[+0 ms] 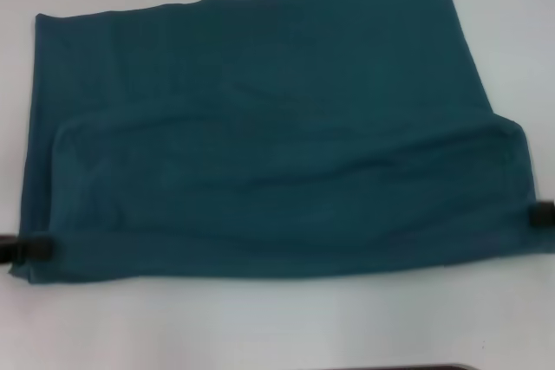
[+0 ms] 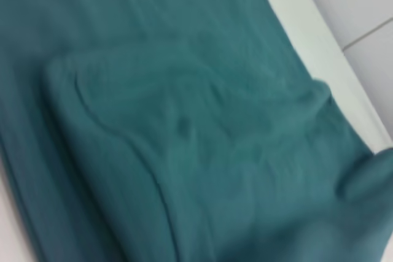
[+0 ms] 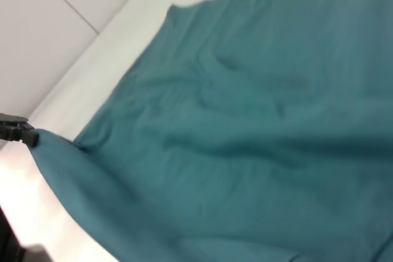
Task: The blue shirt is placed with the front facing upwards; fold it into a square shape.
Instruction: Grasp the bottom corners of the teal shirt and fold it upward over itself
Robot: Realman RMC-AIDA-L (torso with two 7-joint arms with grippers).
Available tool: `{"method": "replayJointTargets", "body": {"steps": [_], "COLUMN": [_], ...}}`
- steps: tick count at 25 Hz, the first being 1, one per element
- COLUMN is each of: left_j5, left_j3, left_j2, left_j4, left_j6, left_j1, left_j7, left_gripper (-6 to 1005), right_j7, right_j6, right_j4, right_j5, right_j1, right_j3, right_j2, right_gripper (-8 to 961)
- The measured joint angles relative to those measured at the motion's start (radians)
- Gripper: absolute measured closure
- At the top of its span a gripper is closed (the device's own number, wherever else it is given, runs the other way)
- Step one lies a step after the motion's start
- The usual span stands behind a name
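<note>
The blue shirt (image 1: pixel 260 136) lies on the white table (image 1: pixel 260 327), a plain teal rectangle. Its near part is doubled over the rest, with a rounded fold edge across the middle. No lettering or collar shows. My left gripper (image 1: pixel 35 249) is at the shirt's near left edge, shut on the cloth. In the right wrist view the cloth (image 3: pixel 245 121) is drawn to a point at that gripper (image 3: pixel 18 132). My right gripper (image 1: pixel 542 214) is at the near right edge, shut on the folded layer. The left wrist view shows the folded layers (image 2: pixel 184 151) bunched up at that side.
Bare white table (image 1: pixel 512 41) surrounds the shirt. The table's edge and the tiled floor (image 3: pixel 55 23) show in both wrist views. A dark strip (image 1: pixel 399 367) lies at the near edge of the head view.
</note>
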Motion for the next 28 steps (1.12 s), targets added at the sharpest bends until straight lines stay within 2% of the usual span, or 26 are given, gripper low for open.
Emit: {"method": "replayJointTargets", "body": {"steps": [4, 13, 16, 19, 24, 28], "left_j5": [0.0, -0.016, -0.024, -0.025, -0.025, -0.027], "left_j3": [-0.035, -0.115, -0.115, -0.105, -0.101, -0.101], "left_j2": [0.005, 0.01, 0.008, 0.001, 0.006, 0.006], "left_j4": [-0.002, 0.002, 0.007, 0.017, 0.07, 0.105], "left_j6": [0.003, -0.035, -0.08, -0.194, -0.315, -0.434], "left_j1": [-0.025, -0.148, -0.196, -0.254, -0.295, -0.321], "left_j7": [0.0, -0.01, -0.022, -0.06, -0.072, -0.081], "left_gripper": [995, 995, 995, 995, 994, 994], "right_j7": [0.013, 0.021, 0.035, 0.052, 0.054, 0.054], "right_j6": [-0.003, 0.018, 0.074, 0.149, 0.284, 0.418], "right_j4": [-0.005, -0.005, 0.001, 0.02, 0.078, 0.14], "right_j5": [0.001, 0.024, 0.034, 0.047, 0.055, 0.056], "right_j1": [0.04, 0.144, 0.185, 0.223, 0.274, 0.304], "right_j3": [0.032, 0.102, 0.103, 0.1, 0.091, 0.069], "right_j2": [-0.007, -0.015, -0.009, 0.001, 0.015, 0.017], "right_gripper": [924, 923, 923, 923, 924, 924]}}
